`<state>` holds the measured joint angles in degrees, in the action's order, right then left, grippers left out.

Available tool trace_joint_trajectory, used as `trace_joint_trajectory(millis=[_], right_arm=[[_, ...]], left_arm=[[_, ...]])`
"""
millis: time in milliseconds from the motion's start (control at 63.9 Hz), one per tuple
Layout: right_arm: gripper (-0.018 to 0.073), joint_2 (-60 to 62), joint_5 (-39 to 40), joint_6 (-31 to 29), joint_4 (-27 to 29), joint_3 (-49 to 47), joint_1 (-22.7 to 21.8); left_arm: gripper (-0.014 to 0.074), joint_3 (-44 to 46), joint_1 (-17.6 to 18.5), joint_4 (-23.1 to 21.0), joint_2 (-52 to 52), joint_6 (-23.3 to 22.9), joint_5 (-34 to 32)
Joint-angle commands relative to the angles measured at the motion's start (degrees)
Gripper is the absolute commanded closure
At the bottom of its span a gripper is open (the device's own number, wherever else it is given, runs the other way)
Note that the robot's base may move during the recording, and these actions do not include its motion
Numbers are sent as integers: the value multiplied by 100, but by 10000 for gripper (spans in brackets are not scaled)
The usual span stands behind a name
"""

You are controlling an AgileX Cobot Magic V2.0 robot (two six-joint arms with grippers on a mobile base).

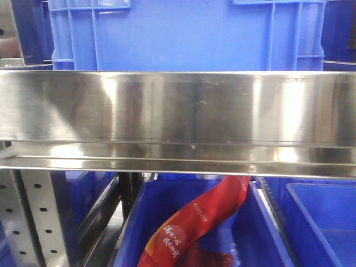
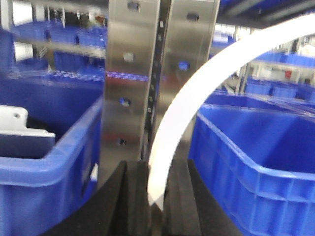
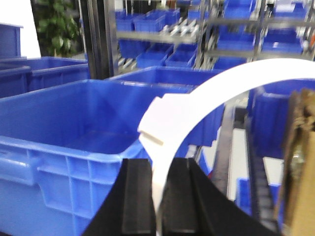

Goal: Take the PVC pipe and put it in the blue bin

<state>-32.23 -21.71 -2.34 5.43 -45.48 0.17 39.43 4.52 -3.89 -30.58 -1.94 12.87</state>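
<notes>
The left gripper has its black fingers pinched narrow on the foot of a white curved pipe, which arches up and to the right, with a blue bin on its right. The right gripper likewise clamps a second white pipe, with another blue bin on its left.

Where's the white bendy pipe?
Left wrist view: the PVC pipe is pinched in the left claw, arching up before the steel post between blue bins. The right claw pinches another pipe.
</notes>
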Motion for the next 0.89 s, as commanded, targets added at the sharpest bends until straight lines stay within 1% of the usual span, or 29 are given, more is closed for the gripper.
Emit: trace_joint_trajectory(millis=[0, 78, 188, 313, 376, 438, 564, 658, 752, 877], right_arm=[[720, -393, 157, -36, 102, -434, 24], [720, -821, 142, -36, 102, -801, 62], [720, -1484, -193, -36, 129, -1352, 165], [720, -2286, -829, -36, 194, -2099, 416], [720, -2690, -1028, -36, 194, -2435, 574], [720, -3076, -1134, -36, 218, -2785, 713], [720, -3786, -1134, -36, 291, -3395, 1081], [720, -4254, -1134, -36, 291, -3713, 1303], [720, -4658, -1161, -36, 291, -3899, 1461], [720, -4992, -1485, -36, 304, -4062, 1532]], left_arm=[[708, 544, 288, -51, -321, 249, 234], [708, 1014, 601, -49, -683, 602, 277], [708, 1678, 1046, -49, -1330, 624, 364], [708, 2517, 1512, -49, -2291, 624, 755], [708, 3011, 1642, -49, -2752, 624, 884], [708, 3503, 1742, -94, -3279, 624, 1103], [708, 4640, 1815, -142, -4297, 624, 1623], [708, 5244, 1815, -180, -4952, 624, 1768], [708, 5620, 1815, -180, -5504, 624, 1756], [705, 5771, 1815, -233, -5925, 624, 1744]])
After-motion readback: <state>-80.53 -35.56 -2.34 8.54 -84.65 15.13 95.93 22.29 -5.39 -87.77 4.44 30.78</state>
